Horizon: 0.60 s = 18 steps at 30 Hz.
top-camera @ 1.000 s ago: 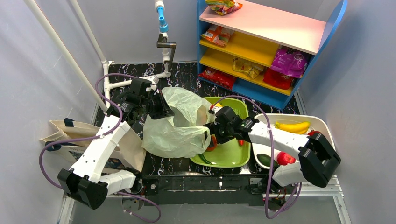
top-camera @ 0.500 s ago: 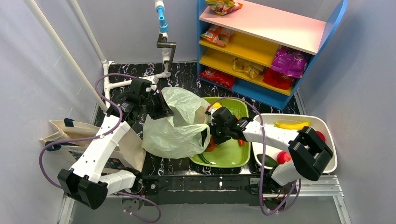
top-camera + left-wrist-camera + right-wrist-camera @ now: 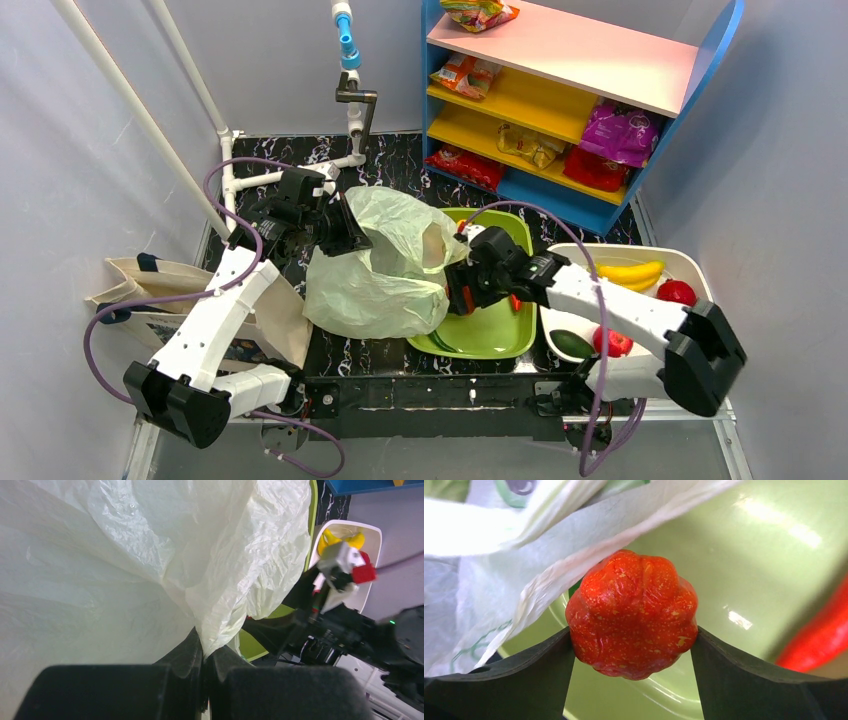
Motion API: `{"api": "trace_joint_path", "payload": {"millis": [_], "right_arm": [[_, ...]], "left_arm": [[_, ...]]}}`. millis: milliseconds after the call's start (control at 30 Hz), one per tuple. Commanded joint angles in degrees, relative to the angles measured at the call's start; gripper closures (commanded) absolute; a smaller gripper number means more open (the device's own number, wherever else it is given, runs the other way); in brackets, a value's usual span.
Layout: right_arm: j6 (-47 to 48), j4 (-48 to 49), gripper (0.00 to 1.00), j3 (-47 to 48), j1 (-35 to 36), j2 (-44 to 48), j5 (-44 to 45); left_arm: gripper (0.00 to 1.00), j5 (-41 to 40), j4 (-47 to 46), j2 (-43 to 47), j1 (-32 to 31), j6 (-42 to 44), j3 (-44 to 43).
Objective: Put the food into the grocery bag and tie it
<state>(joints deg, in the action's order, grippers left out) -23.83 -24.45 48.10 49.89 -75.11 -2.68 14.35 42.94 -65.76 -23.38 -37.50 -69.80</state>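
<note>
The pale-green grocery bag [image 3: 375,275] lies crumpled left of the green tray [image 3: 500,325]. My left gripper [image 3: 352,238] is shut on a fold of the bag's rim [image 3: 235,580], the film pinched between its fingers [image 3: 192,647]. At the bag's right edge, over the tray, my right gripper [image 3: 458,298] holds a ribbed orange-red tomato [image 3: 631,620], with both of its fingers [image 3: 549,660] pressed against the tomato's sides. Bag film [image 3: 499,570] hangs just left of and above the tomato. A red chilli [image 3: 819,635] lies on the tray to the right.
A white bin [image 3: 690,265] at the right holds bananas [image 3: 628,272], red produce [image 3: 677,292] and a green vegetable [image 3: 572,343]. A blue shelf [image 3: 570,60] behind carries snack packets [image 3: 620,132]. A beige canvas tote [image 3: 150,285] lies far left. A white pipe frame [image 3: 350,100] stands behind the bag.
My right gripper's fingers have closed in onto the tomato, and that arm's elbow swung to the right. The left arm and the bag have stayed still.
</note>
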Motion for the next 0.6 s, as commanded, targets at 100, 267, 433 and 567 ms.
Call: {"api": "trace_joint_path", "payload": {"millis": [100,267,433,567], "right_arm": [[1.3,-13.3,0.22,4.7,0.0,11.9,8.5],[1.8,-17.0,0.22,8.4,0.0,18.0,9.1],[4.2,-14.0,0.22,21.4,0.0,13.6,3.2],[6.4,-11.5,0.23,33.7,1.0,1.7,-4.1]], "left_arm": [[1.00,0.3,0.2,-0.2,-0.1,0.6,-1.4],[1.00,1.0,-0.3,-0.8,-0.1,0.5,-1.4],[1.00,2.1,-0.3,0.5,-0.1,-0.1,-0.8],[1.00,3.2,0.5,2.7,-0.1,-1.0,-0.4]]}}
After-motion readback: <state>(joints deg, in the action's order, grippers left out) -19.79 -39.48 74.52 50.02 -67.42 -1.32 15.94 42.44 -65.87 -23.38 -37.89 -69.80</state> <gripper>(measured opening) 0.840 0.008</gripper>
